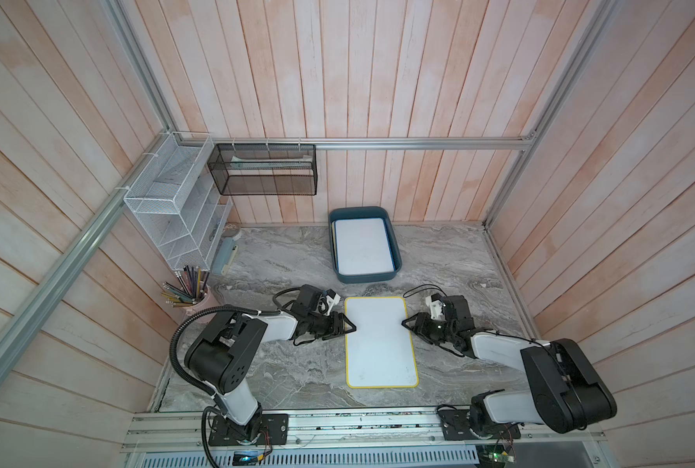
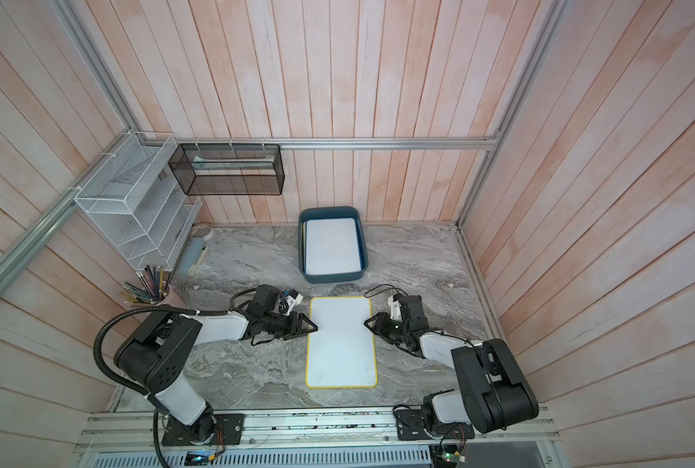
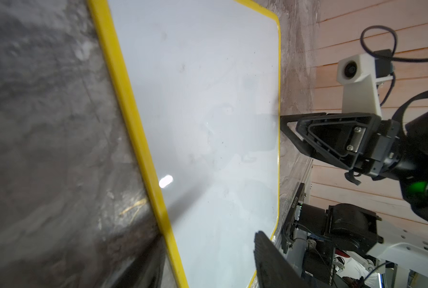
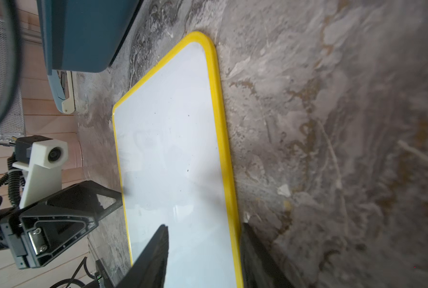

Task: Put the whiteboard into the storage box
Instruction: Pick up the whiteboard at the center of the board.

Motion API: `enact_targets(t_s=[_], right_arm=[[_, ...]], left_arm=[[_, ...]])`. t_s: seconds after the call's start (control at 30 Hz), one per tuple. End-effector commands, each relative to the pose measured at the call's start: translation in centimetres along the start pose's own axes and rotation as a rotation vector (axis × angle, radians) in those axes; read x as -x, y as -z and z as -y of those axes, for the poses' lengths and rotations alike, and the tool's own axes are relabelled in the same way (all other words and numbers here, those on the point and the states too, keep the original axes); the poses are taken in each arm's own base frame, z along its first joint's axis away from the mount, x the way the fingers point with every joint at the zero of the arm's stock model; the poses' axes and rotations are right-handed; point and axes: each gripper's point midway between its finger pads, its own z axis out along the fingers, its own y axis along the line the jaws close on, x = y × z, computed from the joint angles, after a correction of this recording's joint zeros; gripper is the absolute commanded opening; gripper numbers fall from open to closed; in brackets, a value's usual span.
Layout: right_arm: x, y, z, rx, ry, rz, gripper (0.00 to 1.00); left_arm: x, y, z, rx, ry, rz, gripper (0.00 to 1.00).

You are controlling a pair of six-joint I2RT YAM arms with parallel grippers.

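Top views both show the yellow-rimmed whiteboard (image 1: 380,344) lying flat on the grey marbled surface (image 1: 289,364), between the two arms and near the storage box (image 1: 365,278) but not in it. The dark teal box sits by the back wall, apart from the whiteboard, with another white board (image 1: 363,245) lying inside it. The left tool (image 1: 352,327) meets the whiteboard's left long edge and the right tool (image 1: 406,323) meets its right long edge, opposite each other, toward the box end. Wrist views show each tool's jaws partly apart around the yellow rim, one finger (image 3: 270,261) over the white face and its partner beside the rim; neither tool is clamped on the whiteboard. At the left, a pink cup of pencils (image 1: 194,300) stands on the surface, below a white wire rack (image 1: 175,210) on the side wall and a black mesh basket (image 1: 263,170) on the back wall.
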Motion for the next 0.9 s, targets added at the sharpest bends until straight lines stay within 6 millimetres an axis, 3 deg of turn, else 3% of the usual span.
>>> enact_targets(t_s=[0.0,0.33,0.87], right_arm=[[-1.9,0.2,-4.8,0.206,0.025,-0.104,0.47],[-2.6,1.2,-8.8,0.32,0.066,-0.119,0.47],[-3.1,1.5,-10.3,0.41,0.082,-0.135,0.47]], left_arm=[[-4.5,-1.7,-5.0,0.158,0.096,-0.113,0.6],[-4.3,-2.1,-4.9,0.144,0.093,-0.116,0.6],[-3.7,-2.2,-4.5,0.131,0.085,-0.097,0.6]])
